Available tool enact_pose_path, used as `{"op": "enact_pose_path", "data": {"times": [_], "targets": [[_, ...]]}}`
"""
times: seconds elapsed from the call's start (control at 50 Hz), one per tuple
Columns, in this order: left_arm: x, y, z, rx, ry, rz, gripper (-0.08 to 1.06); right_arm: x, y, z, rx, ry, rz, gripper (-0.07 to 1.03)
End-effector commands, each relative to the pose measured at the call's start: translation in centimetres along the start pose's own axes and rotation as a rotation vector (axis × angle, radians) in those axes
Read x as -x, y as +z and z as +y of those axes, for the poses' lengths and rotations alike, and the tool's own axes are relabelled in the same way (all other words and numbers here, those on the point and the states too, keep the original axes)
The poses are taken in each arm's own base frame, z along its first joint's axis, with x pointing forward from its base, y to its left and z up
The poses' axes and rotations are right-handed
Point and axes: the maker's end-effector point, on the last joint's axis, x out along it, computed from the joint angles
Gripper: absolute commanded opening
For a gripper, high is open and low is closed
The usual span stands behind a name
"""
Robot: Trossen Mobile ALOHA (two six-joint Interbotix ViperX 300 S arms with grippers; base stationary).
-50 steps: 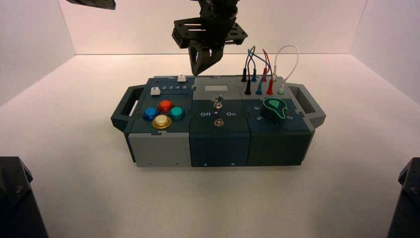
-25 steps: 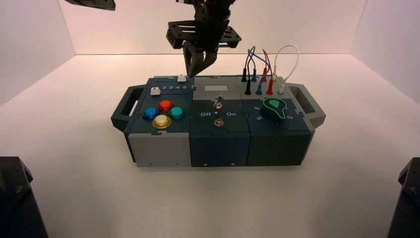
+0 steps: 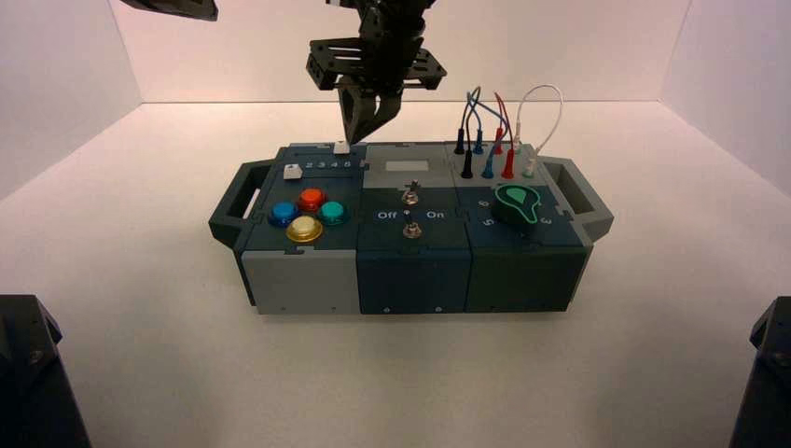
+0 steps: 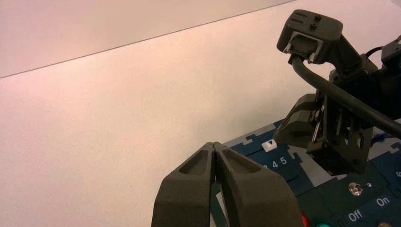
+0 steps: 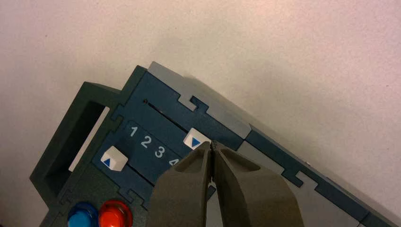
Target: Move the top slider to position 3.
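The top slider (image 5: pixel 195 140) is a small white cap with a blue triangle in a plain dark groove at the box's back left; it sits roughly level with the 4, past the printed 3 (image 5: pixel 160 152). It also shows in the high view (image 3: pixel 341 147) and the left wrist view (image 4: pixel 269 144). My right gripper (image 5: pixel 212 143) is shut and empty, its tips right beside the cap on the box-centre side; in the high view it (image 3: pixel 362 136) hangs just above the cap. My left gripper (image 4: pixel 215 144) is shut and parked high at the far left.
The twin white cap (image 5: pixel 114 158) sits by the 1 in the digit row. Blue (image 3: pixel 282 214), red (image 3: pixel 311 198), teal (image 3: pixel 332 213) and yellow (image 3: pixel 304 229) buttons lie in front. Two toggles (image 3: pixel 409 196), a green-pointer knob (image 3: pixel 519 203) and plugged wires (image 3: pixel 494 140) lie to the right.
My right gripper has moved left and down, from above the box's grey middle panel to just beside the top slider cap. The cap has not moved.
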Motion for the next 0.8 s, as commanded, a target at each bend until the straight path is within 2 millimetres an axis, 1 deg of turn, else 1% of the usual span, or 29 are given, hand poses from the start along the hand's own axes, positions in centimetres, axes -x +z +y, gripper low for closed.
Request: {"op": "enact_pose_path", "data": {"times": [0.02, 0.4, 0.8], "targets": [[0.27, 1.4, -0.01, -0.006, 0.0, -0.035, -0.03, 0.84, 1.41, 0.79, 0.004, 0.013, -0.034, -0.02], [0.31, 1.45, 0.0, -0.007, 0.0, -0.035, -0.03, 0.71, 1.27, 0.89, -0.001, 0.016, -0.028, -0.02], [0.31, 1.43, -0.01, -0.007, 0.0, -0.034, -0.03, 0.47, 1.63, 0.97, -0.01, 0.022, -0.025, -0.02]]}}
